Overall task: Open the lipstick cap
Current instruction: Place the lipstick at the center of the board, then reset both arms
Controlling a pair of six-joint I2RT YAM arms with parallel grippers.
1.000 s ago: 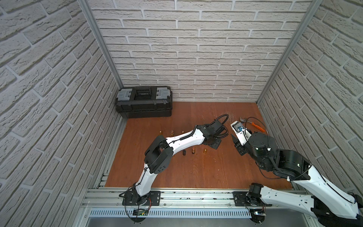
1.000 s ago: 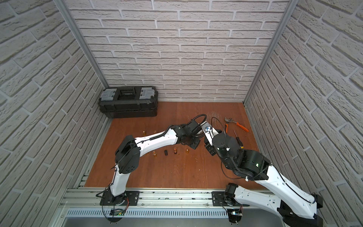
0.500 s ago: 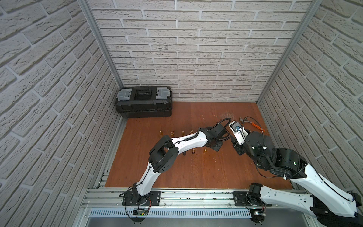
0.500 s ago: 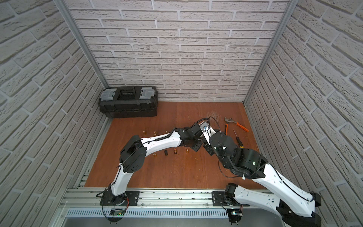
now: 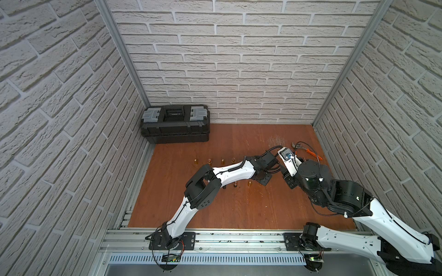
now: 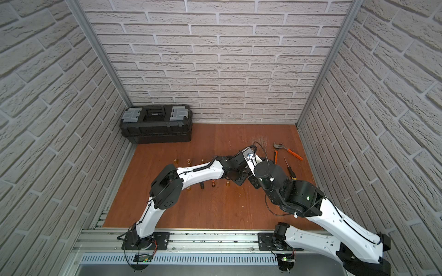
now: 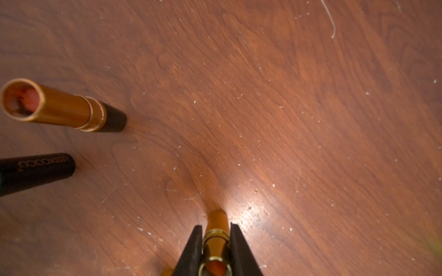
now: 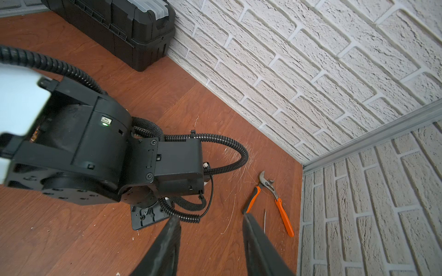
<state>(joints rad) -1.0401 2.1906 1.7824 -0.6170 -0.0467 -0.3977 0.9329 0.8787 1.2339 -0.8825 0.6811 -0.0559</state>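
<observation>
At bottom centre of the left wrist view, our left end effector (image 7: 215, 225) flanks an upright, uncapped lipstick (image 7: 216, 246) on the desk (image 7: 311, 119); whether it clamps, we cannot tell. Our right end effector (image 8: 210, 216) gapes empty. The left one's opening has just begun; release remains.

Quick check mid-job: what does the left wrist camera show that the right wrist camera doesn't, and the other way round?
Left wrist only: an uncapped lipstick standing between the fingers of the left gripper (whether they clamp it is unclear), plus a second uncapped lipstick and a black cap, both apart from it. Right wrist only: the right gripper, open and empty, the left arm's wrist, the toolbox, orange-handled pliers and the brick wall. Both: the wooden tabletop.
</observation>
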